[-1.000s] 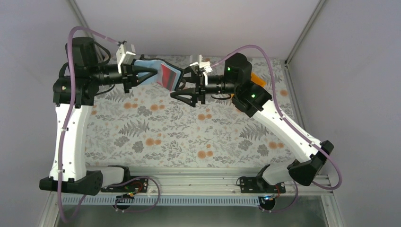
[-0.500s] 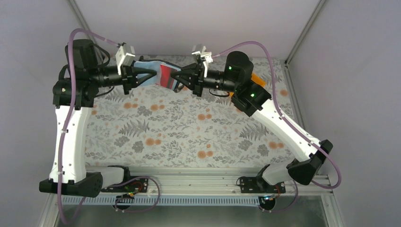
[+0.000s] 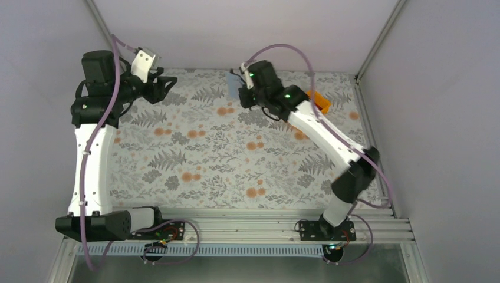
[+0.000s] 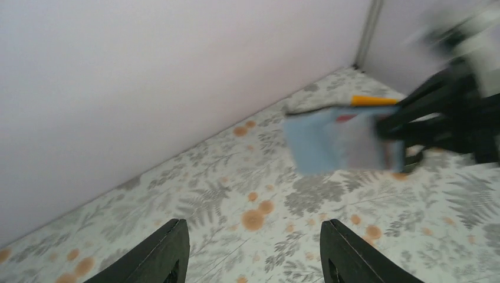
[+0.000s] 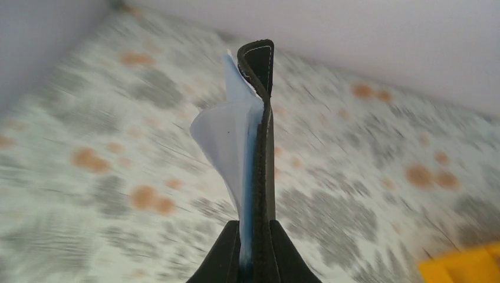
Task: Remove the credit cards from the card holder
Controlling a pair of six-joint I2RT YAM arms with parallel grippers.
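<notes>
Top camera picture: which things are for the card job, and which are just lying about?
For the job: card holder, pinched in the right gripper; blurry red bit inside, maybe a credit card; left gripper, open, empty.
Just lying about: orange bin at the back; flowery table cover.

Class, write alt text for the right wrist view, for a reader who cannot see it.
The right claw grips a black wallet edge-on and upright, its pale blue lining flaring off one side. Below it the floral table is blurred, with a corner of an orange bin at the lower right.
</notes>
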